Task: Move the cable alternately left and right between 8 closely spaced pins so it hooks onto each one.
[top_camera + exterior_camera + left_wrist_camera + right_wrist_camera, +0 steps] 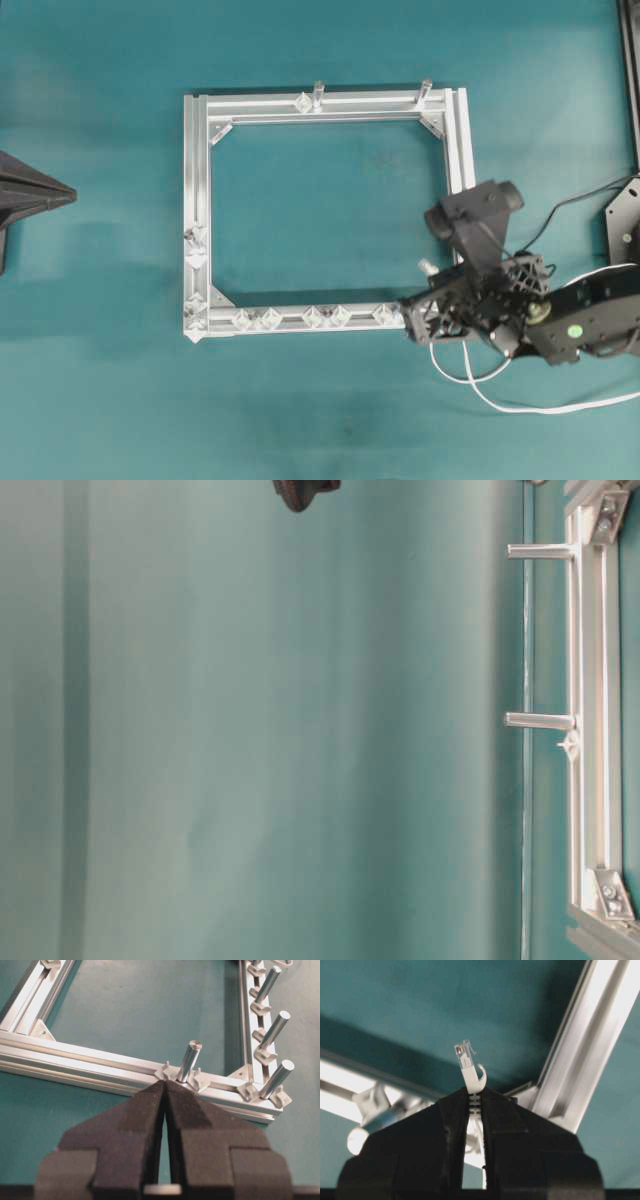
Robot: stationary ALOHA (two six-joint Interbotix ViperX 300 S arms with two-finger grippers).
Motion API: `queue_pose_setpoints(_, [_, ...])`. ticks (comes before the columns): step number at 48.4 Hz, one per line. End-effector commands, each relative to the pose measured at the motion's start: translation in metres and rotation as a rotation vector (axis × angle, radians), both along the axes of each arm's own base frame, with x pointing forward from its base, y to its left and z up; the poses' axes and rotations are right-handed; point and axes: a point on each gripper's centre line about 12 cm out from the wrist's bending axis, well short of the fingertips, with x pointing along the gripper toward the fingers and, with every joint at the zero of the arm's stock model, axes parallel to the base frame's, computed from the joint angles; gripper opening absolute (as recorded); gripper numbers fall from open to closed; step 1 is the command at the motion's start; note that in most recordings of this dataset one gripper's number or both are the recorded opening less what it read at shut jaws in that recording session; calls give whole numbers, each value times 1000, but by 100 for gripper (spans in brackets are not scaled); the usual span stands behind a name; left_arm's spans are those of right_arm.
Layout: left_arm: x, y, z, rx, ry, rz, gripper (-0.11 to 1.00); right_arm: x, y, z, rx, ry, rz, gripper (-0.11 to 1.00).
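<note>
Cable (470, 1071) plug end clamped in right claw (475, 1095), slack trailing over teal surface (320, 420), right arm bent low at frame (196, 150) bottom-right corner beside pins (325, 317), left claw (165, 1087) together, clear of frame.

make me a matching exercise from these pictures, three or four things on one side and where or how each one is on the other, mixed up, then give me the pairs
Things
1. cable plug
2. left gripper
3. aluminium frame
4. loose cable

States
A. shut, holding nothing, facing a metal post
B. sticking out past the right gripper
C. trailing over the table near the right arm
D. lying flat on the teal table

Pairs: 1-B, 2-A, 3-D, 4-C
</note>
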Motion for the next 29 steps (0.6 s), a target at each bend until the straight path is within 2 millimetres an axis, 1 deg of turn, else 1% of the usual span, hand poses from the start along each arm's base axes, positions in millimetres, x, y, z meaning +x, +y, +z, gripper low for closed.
queue_pose_setpoints(1, [2, 0, 4, -3, -8, 1, 0, -1, -9, 12, 8, -34, -20, 9])
queue_pose_setpoints(13, [2, 0, 4, -3, -8, 1, 0, -5, -23, 15, 7, -39, -47, 9])
queue_pose_setpoints(23, [2, 0, 3, -3, -8, -1, 0, -1, -29, 17, 5, -43, -45, 9])
queue_pose_setpoints(29, [2, 0, 3, -2, -8, 1, 0, 5, -33, 21, 4, -55, -43, 9])
